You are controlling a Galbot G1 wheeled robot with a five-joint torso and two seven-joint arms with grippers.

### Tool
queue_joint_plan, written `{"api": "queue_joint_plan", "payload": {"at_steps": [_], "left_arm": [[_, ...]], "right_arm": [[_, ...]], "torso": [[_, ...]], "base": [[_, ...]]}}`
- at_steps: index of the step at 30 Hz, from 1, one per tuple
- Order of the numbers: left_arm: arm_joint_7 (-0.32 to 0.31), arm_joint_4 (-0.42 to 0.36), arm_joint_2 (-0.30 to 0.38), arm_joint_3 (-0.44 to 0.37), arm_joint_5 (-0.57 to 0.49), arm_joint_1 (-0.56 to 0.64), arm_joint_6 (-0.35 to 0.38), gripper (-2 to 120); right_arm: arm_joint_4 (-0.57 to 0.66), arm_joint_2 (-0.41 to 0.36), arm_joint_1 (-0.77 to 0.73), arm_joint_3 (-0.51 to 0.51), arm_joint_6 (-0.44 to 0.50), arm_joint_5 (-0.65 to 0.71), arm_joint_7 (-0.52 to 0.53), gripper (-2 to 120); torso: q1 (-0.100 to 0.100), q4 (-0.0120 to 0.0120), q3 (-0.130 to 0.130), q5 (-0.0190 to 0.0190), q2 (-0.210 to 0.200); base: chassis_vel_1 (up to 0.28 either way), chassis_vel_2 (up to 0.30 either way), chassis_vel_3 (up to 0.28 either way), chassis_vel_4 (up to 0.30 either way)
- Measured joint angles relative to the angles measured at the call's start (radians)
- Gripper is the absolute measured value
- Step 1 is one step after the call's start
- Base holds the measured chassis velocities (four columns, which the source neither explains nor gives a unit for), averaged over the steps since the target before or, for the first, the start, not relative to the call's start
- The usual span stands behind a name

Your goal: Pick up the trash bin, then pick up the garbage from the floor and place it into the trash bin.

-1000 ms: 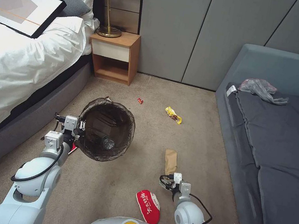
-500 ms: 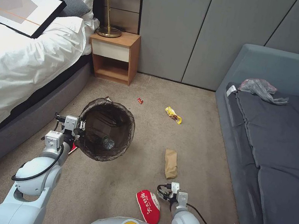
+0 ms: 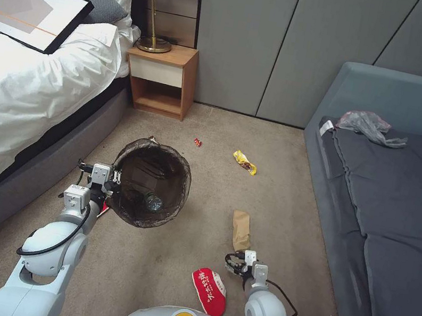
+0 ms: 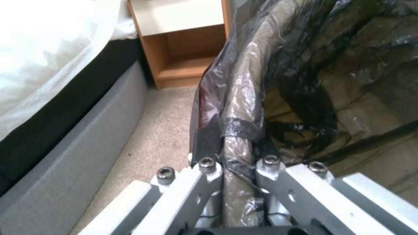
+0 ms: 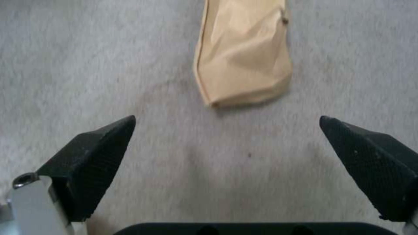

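My left gripper (image 3: pixel 111 184) is shut on the near-left rim of the trash bin (image 3: pixel 182 174) and holds it above the carpet. In the left wrist view the fingers (image 4: pixel 208 166) clamp the bag-covered rim (image 4: pixel 244 98). A clear bottle (image 3: pixel 152 202) lies inside the bin. My right gripper (image 3: pixel 236 262) hangs open just short of the near end of a brown paper bag (image 3: pixel 241 229), which lies flat on the carpet. Its black pads (image 5: pixel 100 153) are spread wide below the bag (image 5: pixel 244 62). More garbage on the floor: a red-and-white packet (image 3: pixel 209 291), a yellow wrapper (image 3: pixel 245 162) and a small red piece (image 3: pixel 198 142).
A bed (image 3: pixel 12 87) with a framed picture lines the left side. A wooden nightstand (image 3: pixel 162 79) with a lamp stands at the back wall. A grey sofa (image 3: pixel 391 210) along the right carries a grey plastic bag (image 3: pixel 367 125). Open carpet lies between them.
My right gripper drew back from over the paper bag's near end toward my body, then edged forward again. The left arm and bin stayed still.
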Motion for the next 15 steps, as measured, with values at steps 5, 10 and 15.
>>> {"api": "queue_joint_plan", "payload": {"at_steps": [5, 10, 15], "left_arm": [[0.000, -0.003, 0.001, -0.001, 0.000, 0.002, 0.000, 3], [0.000, -0.003, 0.003, 0.000, 0.000, 0.001, 0.000, 3], [0.000, -0.003, 0.003, 0.002, 0.000, 0.001, 0.000, 3]], "right_arm": [[-0.006, -0.011, 0.024, 0.000, -0.008, 0.016, 0.005, 100], [-0.026, -0.020, 0.047, 0.000, -0.011, 0.028, 0.006, 100], [-0.066, -0.030, 0.076, -0.002, -0.012, 0.034, 0.002, 100]], "torso": [[0.000, 0.0001, 0.000, 0.0000, 0.000], [0.000, 0.0000, 0.000, 0.0000, 0.000], [0.000, 0.0000, 0.000, 0.0000, 0.000]], "base": [[0.000, 0.000, 0.000, 0.000], [0.000, 0.000, 0.000, 0.000], [0.000, 0.000, 0.000, 0.000]]}}
